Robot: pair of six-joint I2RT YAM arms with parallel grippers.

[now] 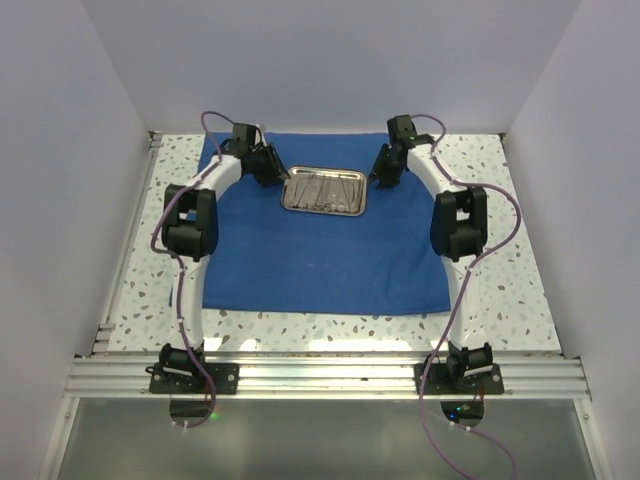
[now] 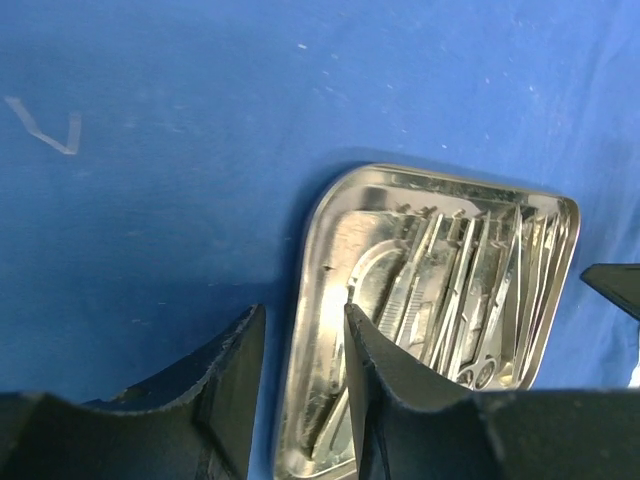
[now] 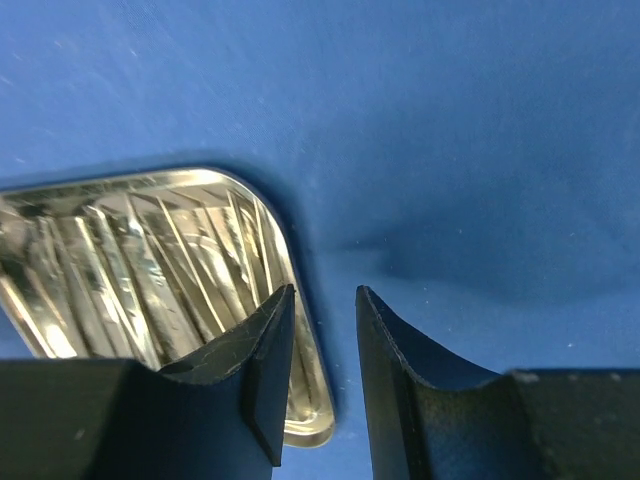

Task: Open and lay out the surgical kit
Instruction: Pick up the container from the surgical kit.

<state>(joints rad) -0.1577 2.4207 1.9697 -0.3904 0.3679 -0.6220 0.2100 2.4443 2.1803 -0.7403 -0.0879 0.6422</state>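
Note:
The royal-blue cloth (image 1: 320,260) lies spread flat on the table with the steel tray (image 1: 323,205) on its far half. Slim silver instruments (image 2: 460,290) lie packed side by side in the tray (image 2: 330,240). My left gripper (image 2: 305,310) straddles the tray's left rim, one finger inside and one outside, with a thin strip of cloth showing beside the outer finger. My right gripper (image 3: 325,290) straddles the right rim of the tray (image 3: 300,300), its inner finger over the instruments (image 3: 150,270) and its outer finger standing off over the cloth (image 3: 450,150). Both stand partly closed, gripping nothing that I can see.
Speckled tabletop (image 1: 500,290) shows around the cloth. White walls close in the left, right and far sides. An aluminium rail (image 1: 320,375) with both arm bases runs along the near edge. Both arms arch over the cloth's outer sides.

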